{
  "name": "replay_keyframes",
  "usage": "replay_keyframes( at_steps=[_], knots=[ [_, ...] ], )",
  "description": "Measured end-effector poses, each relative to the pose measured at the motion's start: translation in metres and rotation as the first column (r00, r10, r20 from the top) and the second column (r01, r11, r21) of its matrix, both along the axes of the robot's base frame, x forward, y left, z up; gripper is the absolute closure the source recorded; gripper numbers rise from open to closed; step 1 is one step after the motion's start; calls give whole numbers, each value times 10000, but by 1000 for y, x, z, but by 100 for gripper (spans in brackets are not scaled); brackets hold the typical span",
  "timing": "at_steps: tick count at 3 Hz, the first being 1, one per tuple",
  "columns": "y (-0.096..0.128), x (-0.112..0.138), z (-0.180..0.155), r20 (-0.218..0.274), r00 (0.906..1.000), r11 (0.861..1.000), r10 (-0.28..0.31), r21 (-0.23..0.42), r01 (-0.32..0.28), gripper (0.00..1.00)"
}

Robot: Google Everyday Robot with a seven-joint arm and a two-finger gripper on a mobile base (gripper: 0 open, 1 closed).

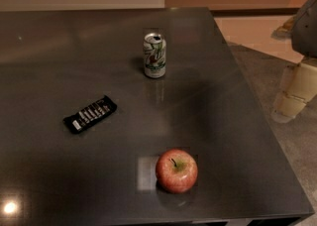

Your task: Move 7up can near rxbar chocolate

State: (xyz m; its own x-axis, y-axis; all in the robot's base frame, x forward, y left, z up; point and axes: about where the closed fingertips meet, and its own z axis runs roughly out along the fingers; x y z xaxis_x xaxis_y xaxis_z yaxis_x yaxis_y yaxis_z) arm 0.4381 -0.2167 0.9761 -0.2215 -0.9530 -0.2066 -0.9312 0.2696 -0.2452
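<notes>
The 7up can (154,55) stands upright on the dark table (59,46), towards the back middle. It is white and silver with green markings. The rxbar chocolate (90,114) lies flat to the front left of the can, black with white lettering, well apart from it. My gripper (292,98) hangs at the right edge of the view, beyond the table's right side and over the floor, far from the can and holding nothing that I can see.
A red apple (177,170) sits near the table's front edge, in front of the can. The table's right edge (257,106) runs diagonally, with floor beyond it. A wall stands behind the table.
</notes>
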Motion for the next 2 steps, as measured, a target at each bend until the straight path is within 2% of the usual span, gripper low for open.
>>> replay_keyframes(
  at_steps=[2],
  knots=[
    [2, 2, 0, 11, 10000, 10000, 34, 52, -34, 0]
  ],
)
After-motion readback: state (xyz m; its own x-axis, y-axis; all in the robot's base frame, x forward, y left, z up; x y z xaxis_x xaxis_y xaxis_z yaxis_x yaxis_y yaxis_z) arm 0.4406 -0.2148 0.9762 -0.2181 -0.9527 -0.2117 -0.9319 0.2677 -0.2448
